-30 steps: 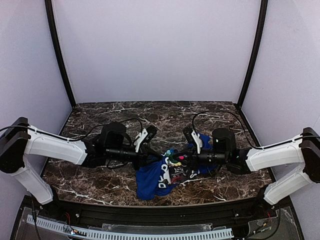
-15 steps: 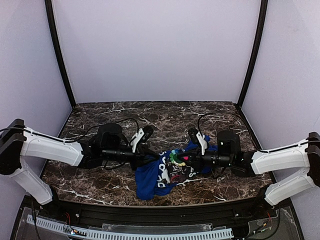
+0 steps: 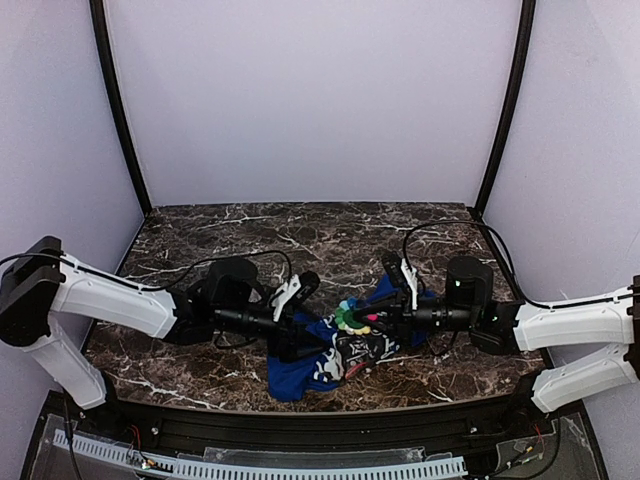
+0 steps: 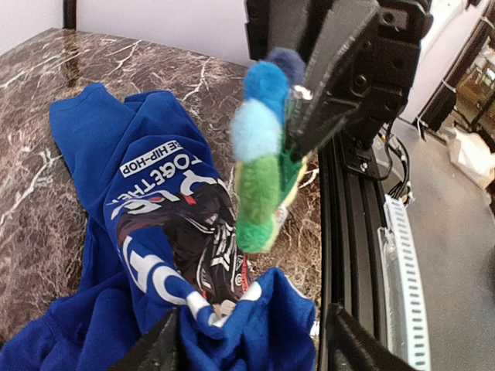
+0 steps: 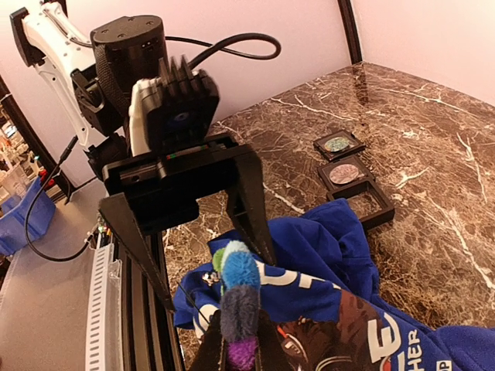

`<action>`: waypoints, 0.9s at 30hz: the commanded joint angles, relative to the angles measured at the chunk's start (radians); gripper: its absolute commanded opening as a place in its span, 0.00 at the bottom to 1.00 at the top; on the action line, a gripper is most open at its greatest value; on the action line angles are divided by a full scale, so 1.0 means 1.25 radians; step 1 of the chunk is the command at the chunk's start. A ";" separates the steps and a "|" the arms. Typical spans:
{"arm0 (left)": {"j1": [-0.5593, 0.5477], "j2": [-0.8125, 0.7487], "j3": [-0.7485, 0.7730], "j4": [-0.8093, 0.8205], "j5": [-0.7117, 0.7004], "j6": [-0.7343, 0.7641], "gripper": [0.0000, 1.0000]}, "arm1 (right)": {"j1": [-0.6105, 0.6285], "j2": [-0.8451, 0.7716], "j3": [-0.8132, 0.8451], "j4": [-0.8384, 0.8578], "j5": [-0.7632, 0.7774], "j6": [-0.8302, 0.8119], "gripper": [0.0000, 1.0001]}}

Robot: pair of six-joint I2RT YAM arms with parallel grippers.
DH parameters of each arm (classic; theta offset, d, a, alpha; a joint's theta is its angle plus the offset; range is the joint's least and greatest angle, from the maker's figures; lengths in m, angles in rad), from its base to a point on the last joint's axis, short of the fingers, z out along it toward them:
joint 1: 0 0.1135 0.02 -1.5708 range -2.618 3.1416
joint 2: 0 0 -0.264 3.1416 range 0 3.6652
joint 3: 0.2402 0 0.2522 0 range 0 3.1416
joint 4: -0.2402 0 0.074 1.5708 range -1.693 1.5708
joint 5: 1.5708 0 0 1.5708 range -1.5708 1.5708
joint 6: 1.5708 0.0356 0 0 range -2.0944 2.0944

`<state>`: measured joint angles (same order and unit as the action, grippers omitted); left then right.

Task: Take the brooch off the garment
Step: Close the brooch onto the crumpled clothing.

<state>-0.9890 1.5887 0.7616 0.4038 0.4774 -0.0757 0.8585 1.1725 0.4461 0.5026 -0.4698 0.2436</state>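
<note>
Blue and crumpled, the garment (image 3: 300, 365) lies on the marble table (image 3: 200, 240) while the right gripper (image 3: 372, 320) stays out of its folds, clenched on the pom-pom brooch (image 3: 352, 317) just above the cloth's 12 o'clock edge. At the brooch's 9 o'clock, the left gripper (image 3: 300, 320) stands with jaws spread, grasping nothing. We cannot tell whether the pin is free of the fabric. We judge the lift should go slowly and straight up, the left gripper ready to press the cloth down if it rises.
</note>
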 commanded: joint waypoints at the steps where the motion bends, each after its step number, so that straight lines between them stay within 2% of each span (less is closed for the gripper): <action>1: 0.000 -0.077 -0.042 0.048 -0.029 0.020 0.84 | 0.010 0.004 0.002 0.063 -0.041 0.003 0.00; 2: -0.002 -0.085 -0.048 0.060 -0.036 0.026 0.94 | 0.011 0.009 0.003 0.068 -0.045 0.005 0.00; 3: -0.002 -0.097 -0.057 0.066 -0.039 0.030 0.98 | 0.011 0.012 0.004 0.073 -0.047 0.007 0.00; 5: -0.009 -0.107 -0.065 0.081 -0.043 0.041 0.99 | 0.013 0.017 0.007 0.081 -0.050 0.012 0.00; 16: -0.032 -0.094 -0.067 0.191 -0.055 0.055 0.99 | 0.033 0.035 0.021 0.115 -0.056 0.024 0.00; 25: -0.032 -0.051 -0.021 0.198 -0.062 0.045 0.98 | 0.042 0.046 0.033 0.111 -0.043 0.019 0.00; 27: -0.033 -0.041 -0.014 0.197 -0.061 0.043 0.96 | 0.044 0.048 0.034 0.111 -0.042 0.018 0.00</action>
<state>-1.0264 1.5166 0.7113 0.6292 0.4046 -0.0219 0.9012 1.2259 0.4633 0.6064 -0.5262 0.2676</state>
